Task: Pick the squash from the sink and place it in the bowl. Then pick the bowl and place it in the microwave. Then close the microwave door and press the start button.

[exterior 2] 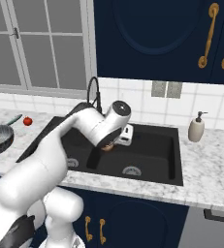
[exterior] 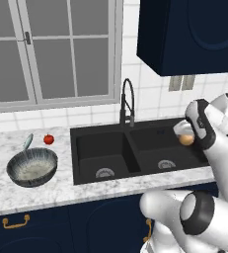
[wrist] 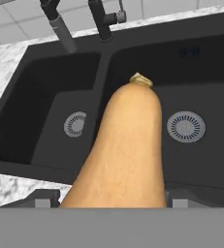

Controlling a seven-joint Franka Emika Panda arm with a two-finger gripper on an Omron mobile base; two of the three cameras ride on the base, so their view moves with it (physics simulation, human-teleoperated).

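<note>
My gripper point(exterior: 185, 132) is shut on the tan-orange squash point(exterior: 186, 140) and holds it in the air over the right basin of the black sink point(exterior: 105, 148). In the hand view the squash point(wrist: 128, 145) runs lengthwise between the two fingertips point(wrist: 45, 196), stem end pointing away. From the right, the squash point(exterior 2: 107, 147) hangs under the hand above the sink point(exterior 2: 152, 150). The striped bowl point(exterior: 32, 168) stands on the counter left of the sink, pale inside and holding nothing. The microwave and its door are out of view.
A small red tomato point(exterior: 48, 139) lies behind the bowl. The black coil faucet point(exterior: 127, 101) arches over the sink's divider. A soap dispenser point(exterior 2: 197, 128) stands right of the sink. Dark blue wall cabinets point(exterior: 189, 34) hang overhead.
</note>
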